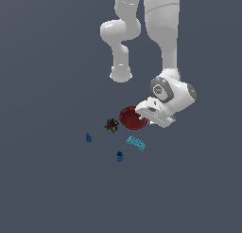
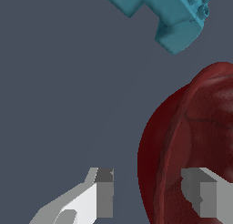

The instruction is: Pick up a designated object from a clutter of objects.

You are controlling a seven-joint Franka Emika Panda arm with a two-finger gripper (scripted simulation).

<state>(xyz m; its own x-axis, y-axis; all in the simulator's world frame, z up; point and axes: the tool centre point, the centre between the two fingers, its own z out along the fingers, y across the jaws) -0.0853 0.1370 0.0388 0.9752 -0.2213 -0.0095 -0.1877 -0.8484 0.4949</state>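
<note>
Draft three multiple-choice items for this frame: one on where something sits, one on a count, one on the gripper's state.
1. In the exterior view, the small dark multicoloured lump lies on which side of the dark red round bowl with the ribbed rim?
A. the view's left
B. the view's right
C. inside it

2. How many tiny blue pieces lie apart from the light blue rectangular brick?
A. none
B. two
C. four

3. The gripper is:
A. shut on the brick
B. open, straddling the bowl's rim
C. out of view

Answers:
1 A, the lump sits just beside the bowl.
2 B, one and another.
3 B, the wrist view shows one finger outside, one over the bowl.
</note>
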